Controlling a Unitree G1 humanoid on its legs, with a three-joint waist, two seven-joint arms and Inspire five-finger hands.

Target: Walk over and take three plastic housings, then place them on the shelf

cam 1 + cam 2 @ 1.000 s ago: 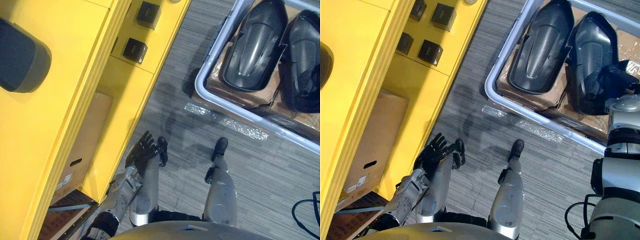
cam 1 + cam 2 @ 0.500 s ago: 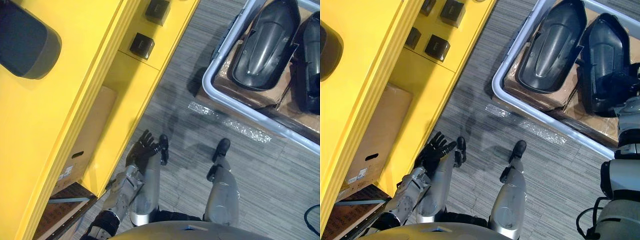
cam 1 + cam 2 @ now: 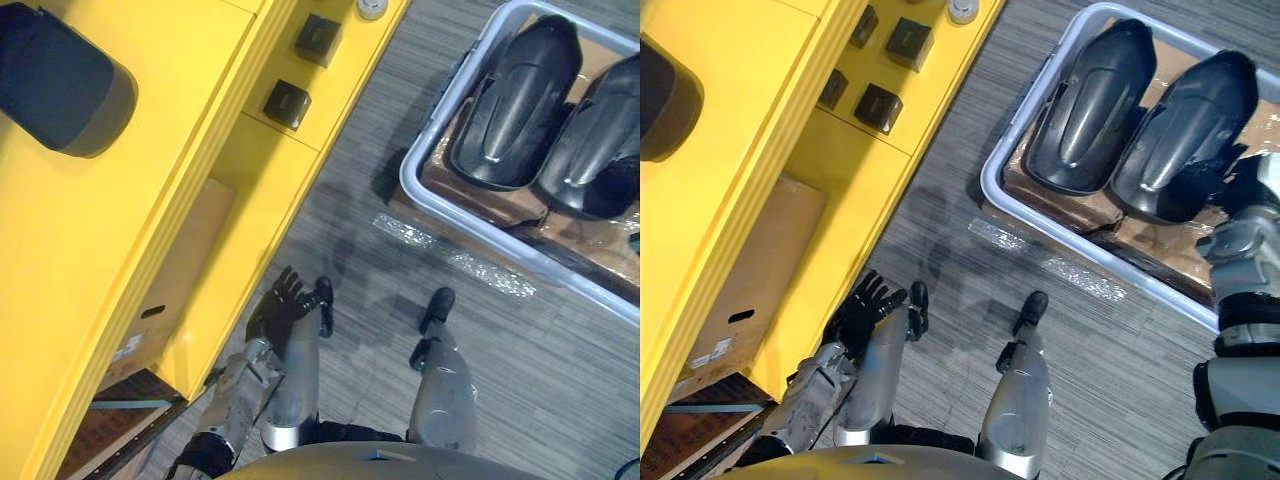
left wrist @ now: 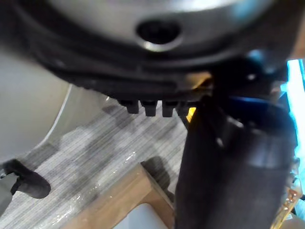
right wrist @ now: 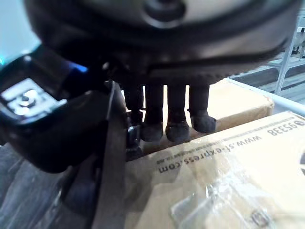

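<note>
Plastic housings sit in the tray at two o'clock; right hand pinches one rim, left hand spread. Thin grip may slip.

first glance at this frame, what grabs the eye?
The bright yellow shelf runs down the left side, with one dark plastic housing already on its top. At upper right, a pale bin on the floor holds a left housing and a right housing side by side on cardboard, the right hand at the right one.
</note>
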